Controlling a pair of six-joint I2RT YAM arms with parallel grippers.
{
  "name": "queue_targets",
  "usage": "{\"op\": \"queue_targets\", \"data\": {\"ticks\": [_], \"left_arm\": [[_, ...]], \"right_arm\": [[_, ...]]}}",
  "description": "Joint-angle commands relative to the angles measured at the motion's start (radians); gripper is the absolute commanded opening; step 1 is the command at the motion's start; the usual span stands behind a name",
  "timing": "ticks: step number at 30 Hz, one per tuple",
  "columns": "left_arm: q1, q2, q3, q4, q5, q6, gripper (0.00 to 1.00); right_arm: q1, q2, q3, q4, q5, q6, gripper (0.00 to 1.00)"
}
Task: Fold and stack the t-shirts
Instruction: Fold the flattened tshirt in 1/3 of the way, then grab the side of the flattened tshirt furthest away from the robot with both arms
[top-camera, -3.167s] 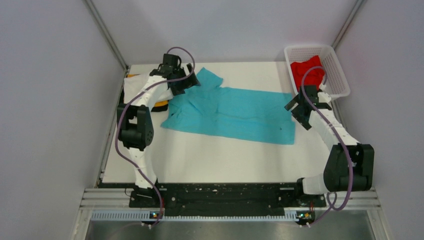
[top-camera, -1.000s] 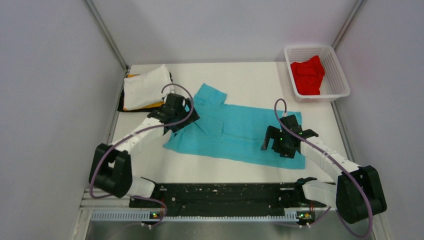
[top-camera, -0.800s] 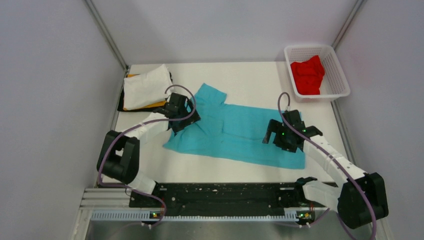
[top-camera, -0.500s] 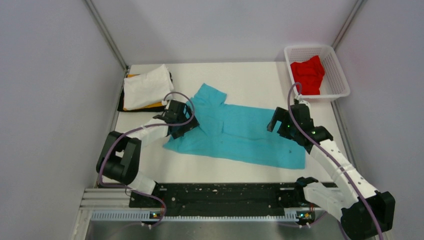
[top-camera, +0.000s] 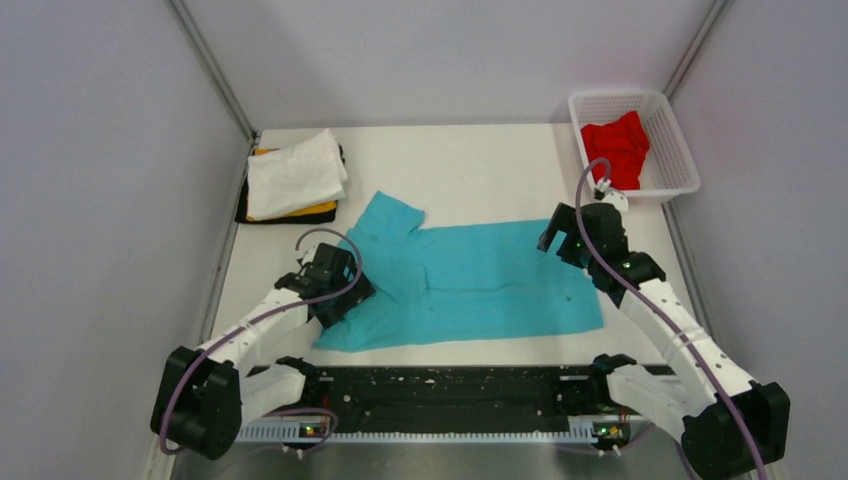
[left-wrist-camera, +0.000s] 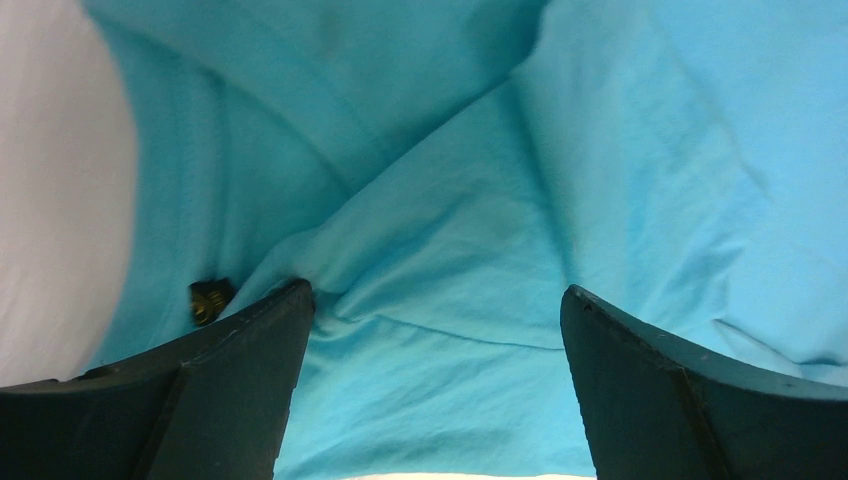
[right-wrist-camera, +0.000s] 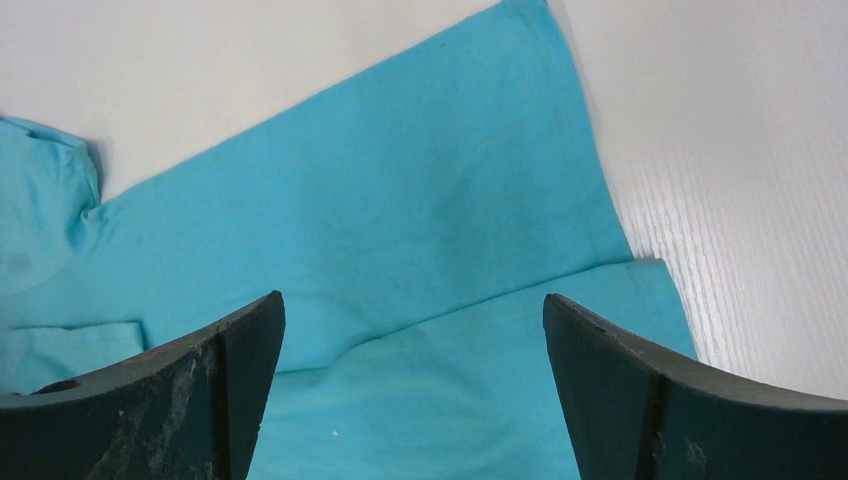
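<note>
The turquoise-blue t-shirt lies spread on the table, partly folded lengthwise, one sleeve pointing up-left. My left gripper is open, low over the shirt's left end; its fingers press on wrinkled cloth in the left wrist view. My right gripper is open and empty above the shirt's far right corner. A folded white t-shirt tops a stack with yellow-orange and black edges showing at the back left. The red t-shirt lies crumpled in the basket.
A white plastic mesh basket stands at the back right corner. Grey walls enclose the table on the left, the back and the right. A black rail runs along the near edge between the arm bases.
The left gripper has moved toward the near left, dragging the turquoise-blue shirt's left end with it. The right gripper rose from the shirt and moved back toward the far right corner.
</note>
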Motion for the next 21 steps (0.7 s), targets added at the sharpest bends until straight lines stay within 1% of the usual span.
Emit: {"op": "queue_targets", "data": {"ticks": [1,6,9,10,12,15,17,19,21], "left_arm": [[0.002,-0.001,0.055,-0.158,-0.042,0.010,0.99],[0.002,0.049,0.264,-0.174,-0.096,0.110,0.99],[0.004,0.131,0.380,-0.099,-0.144,0.192,0.99],[0.006,0.176,0.451,-0.086,-0.160,0.217,0.99],[0.009,0.298,0.598,-0.092,-0.175,0.282,0.99],[0.015,0.550,0.831,-0.143,-0.232,0.362,0.99],[0.027,0.694,0.968,-0.138,-0.269,0.413,0.99],[0.051,0.835,1.103,-0.131,-0.225,0.461,0.97],[0.079,0.948,1.226,-0.134,-0.182,0.485,0.93]], "right_arm": [[0.005,0.037,0.003,0.062,0.029,-0.030,0.99],[-0.002,0.113,0.044,0.048,0.060,-0.058,0.99],[-0.023,0.170,0.072,0.047,0.066,-0.055,0.99],[-0.035,0.190,0.087,0.047,0.058,-0.062,0.99],[-0.063,0.228,0.113,0.044,0.030,-0.077,0.99],[-0.090,0.272,0.138,0.036,-0.008,-0.081,0.99],[-0.096,0.296,0.143,0.044,-0.009,-0.086,0.99],[-0.105,0.323,0.150,0.044,-0.013,-0.093,0.99],[-0.114,0.351,0.163,0.038,-0.021,-0.096,0.99]]}}
